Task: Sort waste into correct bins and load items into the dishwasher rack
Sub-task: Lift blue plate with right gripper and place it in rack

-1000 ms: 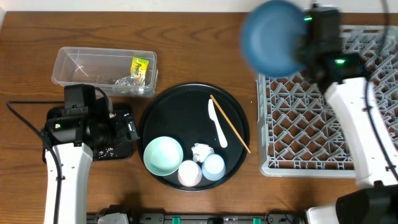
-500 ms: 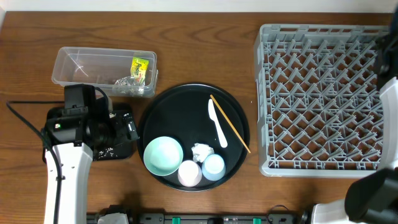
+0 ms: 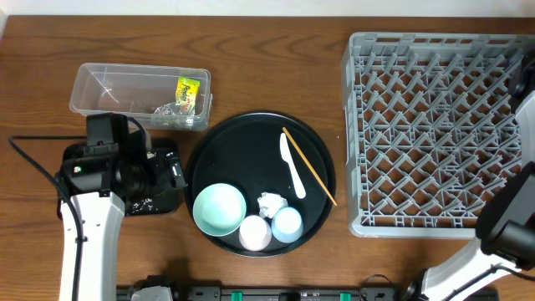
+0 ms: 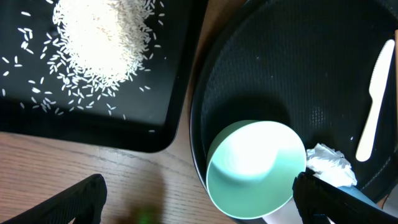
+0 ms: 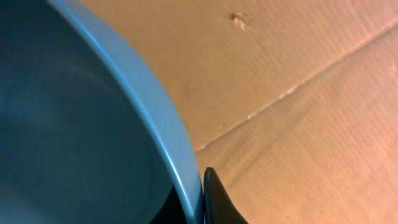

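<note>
Dark-blue bowl: the dark-blue bowl (image 5: 74,124) fills the right wrist view and is absent from the overhead view, so it is held off past the table's right edge, not yet in the rack.
Right claw: the right gripper (image 5: 198,202) pinches the bowl's rim, with one dark finger on the outside. A rim pinch probably suits tipping it between pegs.
Left claw: the left gripper (image 4: 205,199) hangs spread wide and empty over the seam between the shallow black tray (image 4: 124,124) and the round black tray (image 3: 242,142).
Rack: the dishwasher rack (image 3: 430,134) on the right has nothing loaded.
Sorted waste: the rice (image 4: 102,37) is heaped in the shallow tray. The yellow-green packet (image 3: 190,90) and clear wrapper (image 3: 171,110) lie in the clear tub (image 3: 100,88), far left.
Waiting on round tray: mint-green bowl (image 3: 219,209), pink cup (image 3: 255,233), light-blue cup (image 3: 287,223), tissue (image 3: 269,203), knife (image 3: 292,167), chopsticks (image 3: 309,165).
Surface: dark wooden table (image 3: 276,75).
Room: a creased tan, cardboard-like surface lies behind the bowl.
</note>
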`<act>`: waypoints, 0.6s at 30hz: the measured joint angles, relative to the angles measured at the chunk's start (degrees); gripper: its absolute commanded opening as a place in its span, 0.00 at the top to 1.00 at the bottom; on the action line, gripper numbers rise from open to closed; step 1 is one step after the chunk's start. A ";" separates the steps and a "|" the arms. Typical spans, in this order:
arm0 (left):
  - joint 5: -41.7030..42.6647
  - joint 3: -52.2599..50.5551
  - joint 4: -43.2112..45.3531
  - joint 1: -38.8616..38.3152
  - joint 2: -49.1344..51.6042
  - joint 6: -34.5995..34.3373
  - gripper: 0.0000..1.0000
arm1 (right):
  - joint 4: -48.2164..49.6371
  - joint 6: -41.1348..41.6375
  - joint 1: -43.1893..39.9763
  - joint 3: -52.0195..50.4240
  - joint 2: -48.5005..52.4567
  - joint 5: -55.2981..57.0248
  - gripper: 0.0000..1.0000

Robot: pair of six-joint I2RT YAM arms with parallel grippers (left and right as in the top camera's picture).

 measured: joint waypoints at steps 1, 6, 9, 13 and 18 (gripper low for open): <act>0.02 0.00 -0.02 0.00 0.00 -0.13 0.03 | 0.04 -0.57 -0.09 0.00 0.37 -0.35 0.99; 0.00 0.00 -0.02 0.00 0.00 -1.03 0.03 | 0.50 -2.51 -0.35 0.00 3.39 -2.36 0.99; 0.00 0.00 -0.02 0.00 0.00 -1.40 0.03 | 1.62 -2.60 -0.35 0.13 5.07 -2.86 0.99; 0.00 0.00 -0.02 0.00 0.00 -1.64 0.03 | 1.68 -2.60 -0.31 0.44 5.14 -3.23 0.99; 0.00 0.00 -0.02 0.00 0.00 -1.68 0.03 | 3.82 -2.99 -0.28 0.44 5.38 -3.85 0.99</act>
